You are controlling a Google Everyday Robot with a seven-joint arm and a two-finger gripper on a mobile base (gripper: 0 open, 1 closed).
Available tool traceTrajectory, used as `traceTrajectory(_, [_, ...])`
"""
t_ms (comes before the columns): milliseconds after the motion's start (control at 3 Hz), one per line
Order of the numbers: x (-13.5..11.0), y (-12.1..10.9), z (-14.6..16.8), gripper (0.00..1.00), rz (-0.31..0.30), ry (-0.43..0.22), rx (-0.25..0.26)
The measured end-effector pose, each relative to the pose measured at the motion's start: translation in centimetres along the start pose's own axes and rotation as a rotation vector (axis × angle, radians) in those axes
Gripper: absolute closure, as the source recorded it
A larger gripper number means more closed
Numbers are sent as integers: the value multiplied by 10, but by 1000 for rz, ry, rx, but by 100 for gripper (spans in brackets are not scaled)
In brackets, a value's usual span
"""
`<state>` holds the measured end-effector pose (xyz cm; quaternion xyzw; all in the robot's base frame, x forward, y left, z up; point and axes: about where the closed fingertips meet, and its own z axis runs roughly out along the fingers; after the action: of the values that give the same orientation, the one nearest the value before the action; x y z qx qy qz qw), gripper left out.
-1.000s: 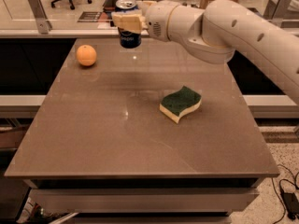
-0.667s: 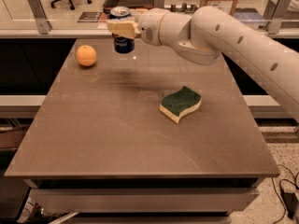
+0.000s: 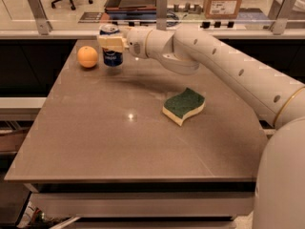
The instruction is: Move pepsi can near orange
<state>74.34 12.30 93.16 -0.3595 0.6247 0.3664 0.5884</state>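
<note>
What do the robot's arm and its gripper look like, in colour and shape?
The arm is white, thick and rounded, with small dark dots along it and a thin gold ring near its base. The gripper, at the table's far left by the orange, has pale beige fingers.

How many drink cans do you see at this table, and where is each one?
1. The pepsi can is at the far left of the table, held in the claw, just right of the orange. The arm may hide something behind it.
</note>
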Motion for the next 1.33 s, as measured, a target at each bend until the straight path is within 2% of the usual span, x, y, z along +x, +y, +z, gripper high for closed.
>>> traceTrajectory(333, [15,0,12,100,14,13,0])
traceTrajectory(667, [33,5,20,100,4,86,35])
traceTrajectory(1000, [34,5,21,83,6,89,34])
traceTrajectory(1333, [34,7,23,60,6,90,30])
